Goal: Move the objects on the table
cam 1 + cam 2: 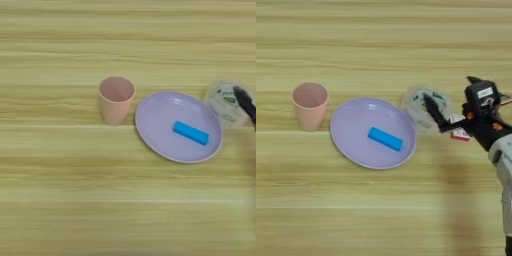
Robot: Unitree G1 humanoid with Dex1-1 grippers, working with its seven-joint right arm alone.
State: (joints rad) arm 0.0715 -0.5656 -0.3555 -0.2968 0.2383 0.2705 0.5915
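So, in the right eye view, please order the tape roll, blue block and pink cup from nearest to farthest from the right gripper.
1. Clear tape roll: under the right gripper, just right of the lilac plate.
2. Blue block: on the plate, further left.
3. Pink cup: far left, beyond the plate.

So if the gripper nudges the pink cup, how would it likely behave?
The pink cup stands upright, taller than wide and narrower at its base, so a high push would probably tip it. It looks empty and thin-walled, likely light, so it may slide easily. Once down, it could roll in a curve.
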